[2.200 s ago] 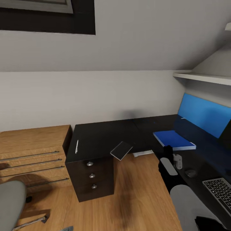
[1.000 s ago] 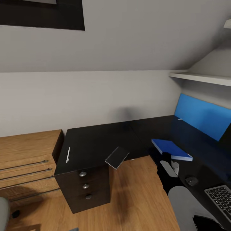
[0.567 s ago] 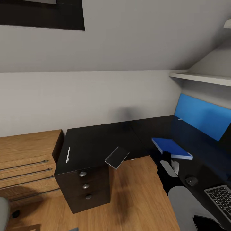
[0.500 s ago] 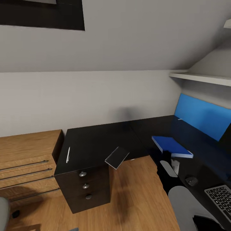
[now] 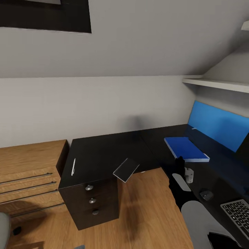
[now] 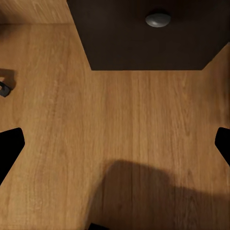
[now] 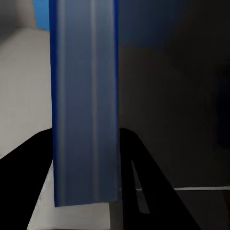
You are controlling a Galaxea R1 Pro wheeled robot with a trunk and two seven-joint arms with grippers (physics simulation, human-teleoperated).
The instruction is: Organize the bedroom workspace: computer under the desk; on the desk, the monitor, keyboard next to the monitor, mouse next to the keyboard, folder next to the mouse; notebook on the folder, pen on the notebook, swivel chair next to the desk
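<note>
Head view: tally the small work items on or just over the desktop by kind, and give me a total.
blue folder: 1
grey notebook: 1
pen: 1
mouse: 1
keyboard: 1
Total: 5

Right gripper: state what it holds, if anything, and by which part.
The right gripper holds the blue folder by its near edge, fingers on either side of it, over the desk. The left gripper is open, holding nothing.
</note>
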